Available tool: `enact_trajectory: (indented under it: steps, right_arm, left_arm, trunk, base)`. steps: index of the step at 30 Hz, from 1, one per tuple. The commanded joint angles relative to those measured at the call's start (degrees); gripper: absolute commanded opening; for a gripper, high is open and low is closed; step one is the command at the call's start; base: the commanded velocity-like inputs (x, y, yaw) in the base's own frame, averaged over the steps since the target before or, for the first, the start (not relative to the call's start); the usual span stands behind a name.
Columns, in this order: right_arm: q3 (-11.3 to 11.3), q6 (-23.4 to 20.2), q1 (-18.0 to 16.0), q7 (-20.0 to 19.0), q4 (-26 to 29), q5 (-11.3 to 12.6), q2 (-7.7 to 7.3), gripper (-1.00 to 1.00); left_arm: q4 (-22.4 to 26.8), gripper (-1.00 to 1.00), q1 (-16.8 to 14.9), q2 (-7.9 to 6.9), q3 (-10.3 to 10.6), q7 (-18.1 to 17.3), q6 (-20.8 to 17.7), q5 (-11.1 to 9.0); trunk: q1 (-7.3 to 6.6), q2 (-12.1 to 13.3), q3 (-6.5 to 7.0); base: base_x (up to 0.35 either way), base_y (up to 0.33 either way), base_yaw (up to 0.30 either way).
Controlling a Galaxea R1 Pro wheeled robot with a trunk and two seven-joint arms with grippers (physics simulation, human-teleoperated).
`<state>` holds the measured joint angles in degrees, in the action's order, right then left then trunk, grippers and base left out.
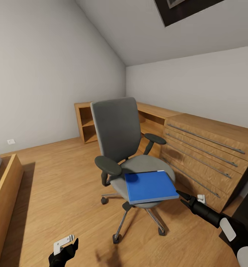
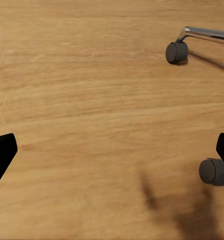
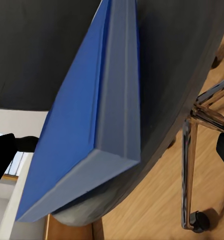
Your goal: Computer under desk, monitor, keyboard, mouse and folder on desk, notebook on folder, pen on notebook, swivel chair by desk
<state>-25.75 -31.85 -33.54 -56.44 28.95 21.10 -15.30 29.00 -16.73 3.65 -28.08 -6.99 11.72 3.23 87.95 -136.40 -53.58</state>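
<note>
No legible text, label, brand, number or sign appeared in any view. The cover of the folder [image 1: 150, 186] was plain blue, the back of the swivel chair [image 1: 116, 129] plain grey, and the fronts of the wooden drawer chest [image 1: 209, 155] bore only metal bar handles. The white tag on the left gripper [image 1: 64, 249] carried no readable mark, and the small wall socket [image 1: 10, 141] was too small to show any marking.
</note>
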Motion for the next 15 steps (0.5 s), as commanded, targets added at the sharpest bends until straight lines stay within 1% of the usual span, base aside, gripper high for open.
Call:
enact_trajectory:
  steps: [1,7,15]
  right_arm:
    - [-0.1,-0.4,0.0,-0.1,0.0,0.3,0.0,1.0]
    - [-0.1,-0.4,-0.1,-0.1,0.0,0.3,0.0,1.0]
    - [-0.1,-0.4,-0.1,-0.1,0.0,0.3,0.04,1.0]
  left_arm:
    - [0.0,1.0,-0.1,0.06,-0.5,-0.5,0.1,0.4]
    - [0.0,1.0,-0.1,0.04,-0.5,-0.6,0.1,0.4]
    - [0.0,1.0,-0.1,0.05,-0.5,-0.6,0.1,0.4]
  trunk:
    - [-0.01,0.0,-0.05]
    - [-0.01,0.0,-0.05]
    - [-0.01,0.0,-0.05]
  base:
    - [0.02,0.0,0.0]
    - [0.053,0.0,0.0]
    - [0.008,0.0,0.0]
